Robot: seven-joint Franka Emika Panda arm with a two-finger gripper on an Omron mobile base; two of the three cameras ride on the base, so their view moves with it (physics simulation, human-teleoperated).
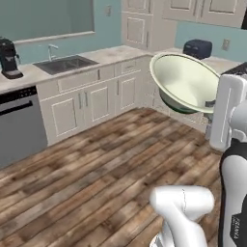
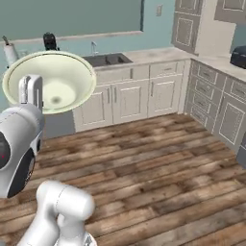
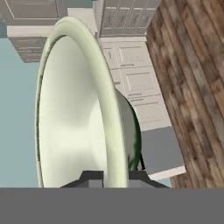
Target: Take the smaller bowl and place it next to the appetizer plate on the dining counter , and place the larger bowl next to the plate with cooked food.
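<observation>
**Operator:** Closest to my base cameras is the white arm with dark joints (image 1: 183,207), and up at its end the two-finger gripper (image 3: 114,178) is pinching the rim of the wide flared cream-white bowl with the dark green band (image 1: 185,82). In the hand view I see the two dark finger tips (image 3: 92,178) pressed onto the rim from either side.

**Supervisor:** What does the bowl look like from your end?

**Operator:** Glossy, pale cream inside with a faint green tint toward the lip, wide and flaring. The green band sits low on the outside; I catch it as a dark strip under the bowl in the left base view and behind the rim in the hand view.

**Supervisor:** Where is it, and how is it turned?

**Operator:** It is up in the air above the brown wood-plank floor (image 1: 96,164), touching nothing but the gripper. It is tilted well off level. In the left base view its mouth faces up and to the right, toward me; in the right base view (image 2: 50,81) the mouth opens toward me, so I look straight into it. Its round rim shows as an oval there, longer side to side.

**Supervisor:** What lies behind it?

**Operator:** Far off, a marbled counter on cream drawers and cabinets (image 1: 96,96) with a steel sink (image 1: 65,63), and a black coffee machine (image 1: 9,58) at far left.
</observation>
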